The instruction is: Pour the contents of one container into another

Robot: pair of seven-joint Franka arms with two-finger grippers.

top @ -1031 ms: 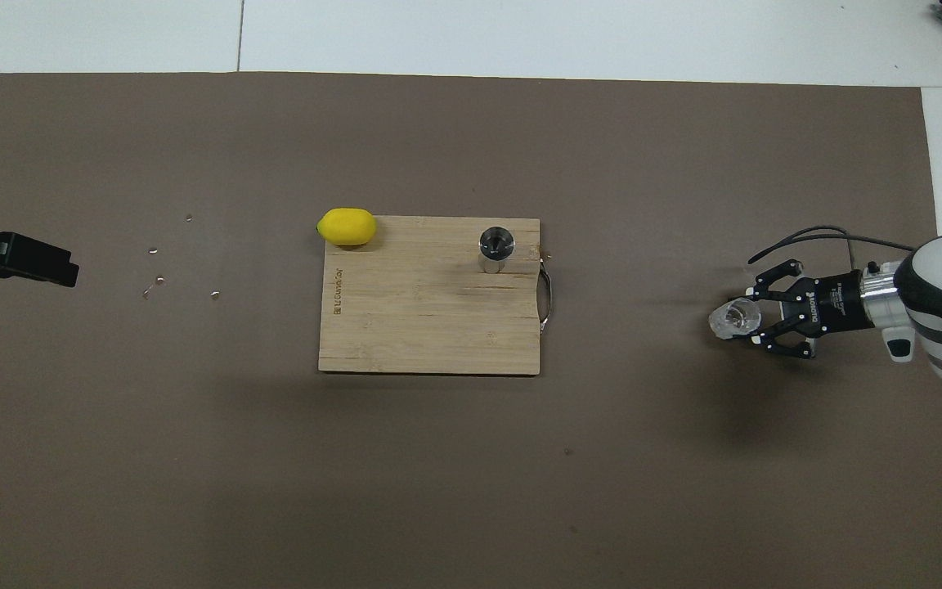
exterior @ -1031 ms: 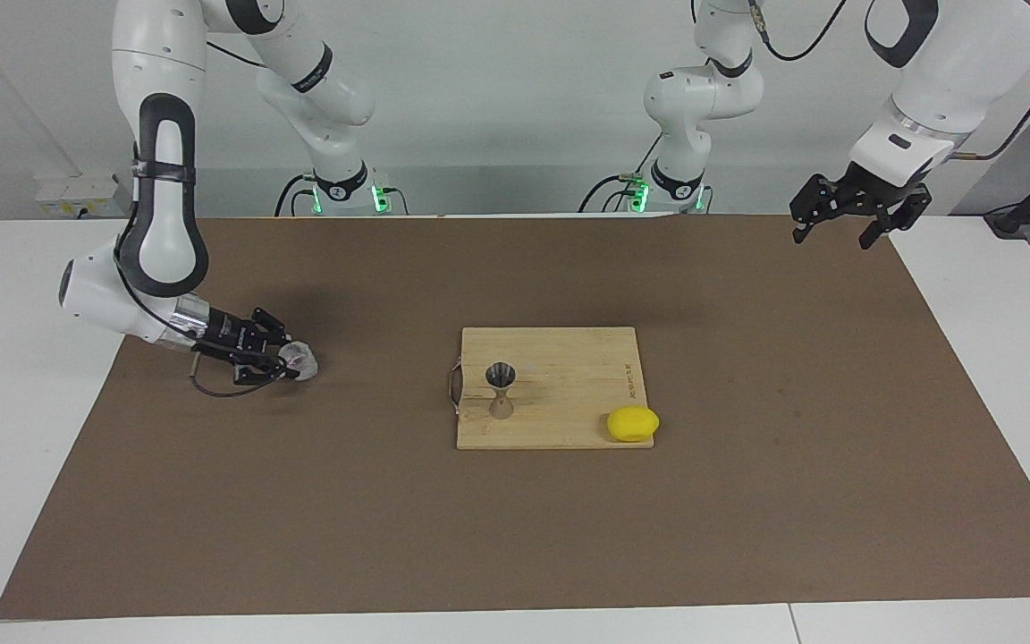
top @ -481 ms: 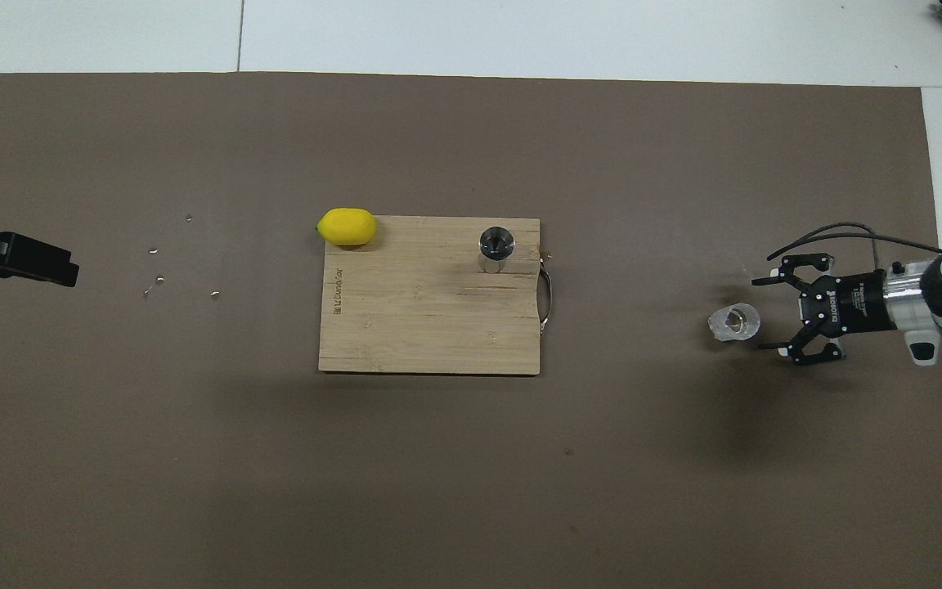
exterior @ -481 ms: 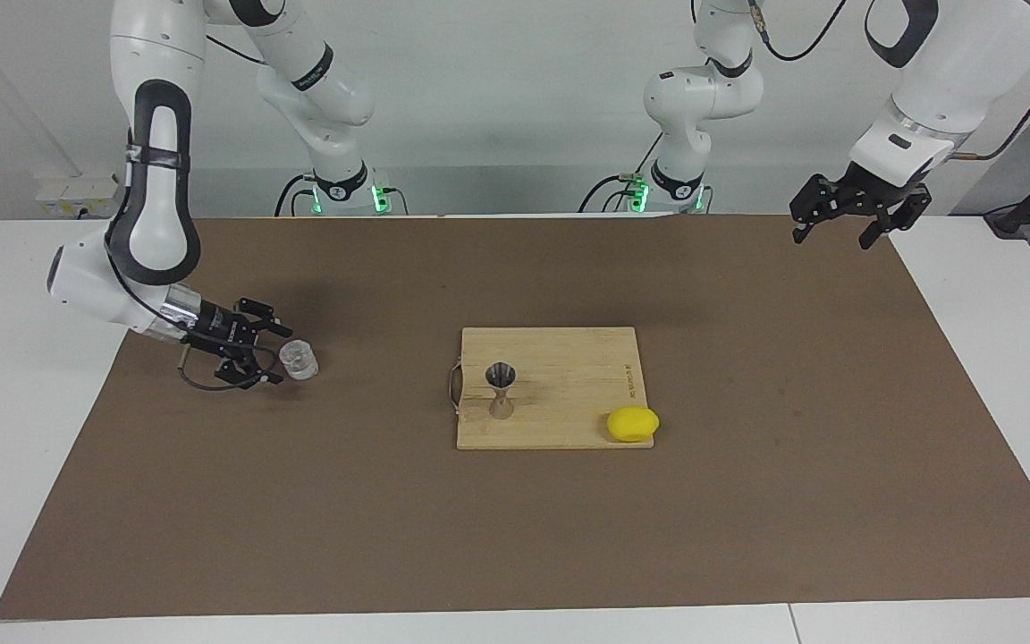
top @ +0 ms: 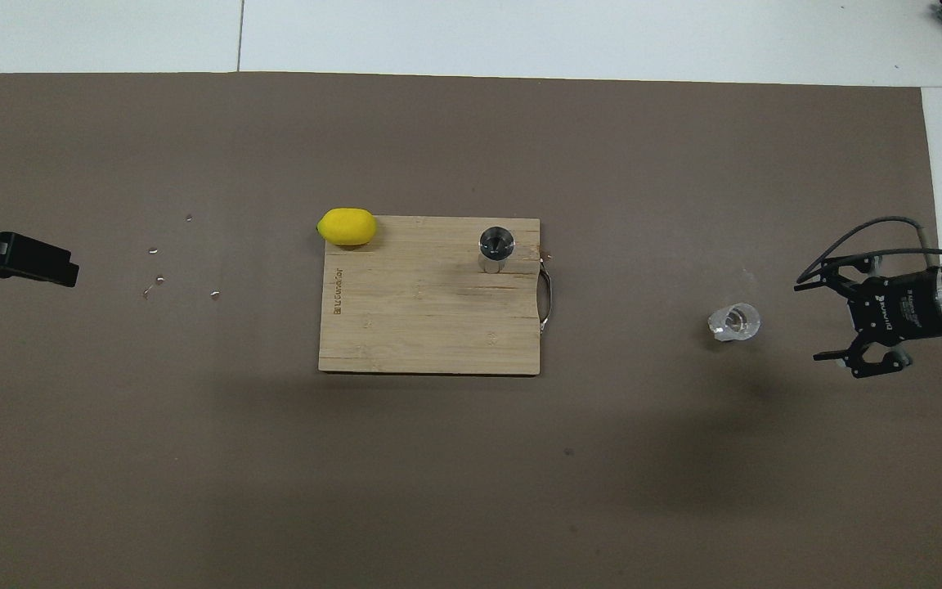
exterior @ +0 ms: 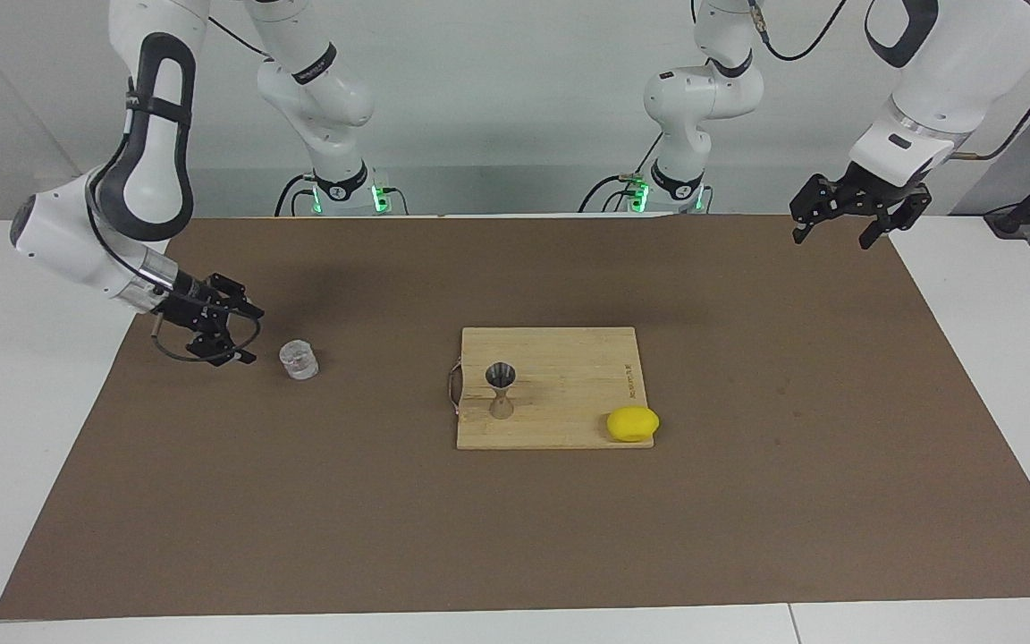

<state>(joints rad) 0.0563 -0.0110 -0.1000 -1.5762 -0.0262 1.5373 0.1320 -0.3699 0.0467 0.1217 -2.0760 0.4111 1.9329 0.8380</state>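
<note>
The clear glass cup (exterior: 299, 360) (top: 734, 322) stands upright on the brown mat toward the right arm's end of the table. My right gripper (exterior: 251, 337) (top: 808, 321) is open and empty, low over the mat beside the cup, a short gap away from it. The steel jigger (exterior: 502, 390) (top: 496, 248) stands upright on the wooden board (exterior: 569, 376) (top: 422, 319), near the board's handle edge. My left gripper (exterior: 830, 240) (top: 62, 270) is open and empty, raised over the mat's edge at the left arm's end, and that arm waits.
A yellow lemon (exterior: 632, 424) (top: 347, 227) lies at the board's corner farthest from the robots, toward the left arm's end. A few small droplets (top: 160, 278) lie on the mat between the board and the left gripper.
My right gripper has let go of the glass cup, opened, and drawn back toward the right arm's end of the table. The cup stays standing. The left arm has not moved.
</note>
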